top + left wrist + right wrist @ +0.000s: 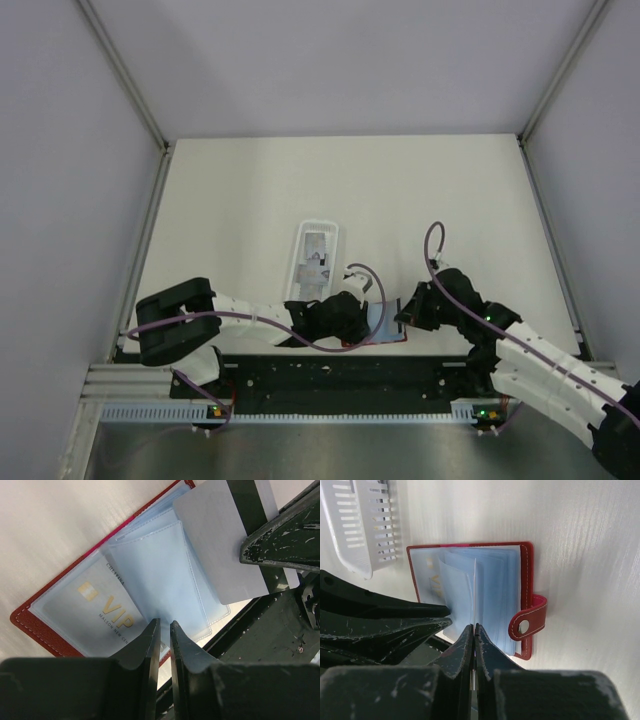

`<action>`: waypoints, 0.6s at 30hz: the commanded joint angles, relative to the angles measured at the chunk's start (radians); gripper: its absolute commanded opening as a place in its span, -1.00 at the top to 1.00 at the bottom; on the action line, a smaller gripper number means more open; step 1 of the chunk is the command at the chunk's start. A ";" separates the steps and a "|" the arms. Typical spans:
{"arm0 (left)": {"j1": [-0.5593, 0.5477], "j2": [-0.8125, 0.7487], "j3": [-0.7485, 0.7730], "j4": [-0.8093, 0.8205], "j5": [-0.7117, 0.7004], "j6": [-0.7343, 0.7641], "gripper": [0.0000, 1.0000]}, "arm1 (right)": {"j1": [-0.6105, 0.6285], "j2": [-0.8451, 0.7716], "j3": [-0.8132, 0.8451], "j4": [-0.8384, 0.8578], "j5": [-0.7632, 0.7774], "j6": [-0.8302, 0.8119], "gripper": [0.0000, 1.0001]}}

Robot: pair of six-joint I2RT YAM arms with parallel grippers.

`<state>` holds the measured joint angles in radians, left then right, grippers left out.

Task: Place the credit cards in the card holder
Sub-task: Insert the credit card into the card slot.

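Note:
The card holder [30, 620] is a red wallet lying open near the table's front edge, its clear pockets fanned out; it also shows in the right wrist view [526, 570] with its clasp tab [529, 622]. One pocket holds a VIP card [107, 612]. My left gripper [164, 624] is pinched on a clear pocket leaf [150, 565]. My right gripper [474, 626] is shut on a grey credit card [220, 545] with a dark stripe, held edge-on [475, 590] over the pockets. In the top view both grippers, left [352, 320] and right [408, 312], meet at the wallet [385, 325].
A long white slotted tray [318, 255] with more cards in it stands just behind the wallet; its end shows in the right wrist view [360, 525]. The black rail of the arm bases [340, 372] runs right below the wallet.

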<state>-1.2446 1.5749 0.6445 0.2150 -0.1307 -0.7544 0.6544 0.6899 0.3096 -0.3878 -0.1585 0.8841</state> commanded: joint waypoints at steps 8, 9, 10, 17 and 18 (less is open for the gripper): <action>-0.003 -0.016 -0.014 -0.022 -0.024 -0.002 0.61 | 0.004 0.051 -0.001 0.053 -0.007 -0.004 1.00; -0.003 -0.016 -0.013 -0.022 -0.024 -0.002 0.61 | 0.004 0.049 -0.004 0.066 -0.016 -0.002 1.00; -0.003 -0.016 -0.014 -0.023 -0.024 0.000 0.61 | 0.002 0.051 -0.006 0.079 -0.029 -0.004 1.00; -0.003 -0.033 -0.009 -0.025 -0.035 0.000 0.62 | 0.004 0.053 -0.047 0.211 -0.127 -0.007 1.00; -0.003 -0.039 -0.006 -0.025 -0.040 0.001 0.62 | 0.001 0.053 -0.046 0.214 -0.130 -0.008 1.00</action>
<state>-1.2446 1.5738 0.6445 0.2138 -0.1349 -0.7578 0.6544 0.7414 0.2703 -0.2745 -0.2344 0.8833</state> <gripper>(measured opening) 0.194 0.006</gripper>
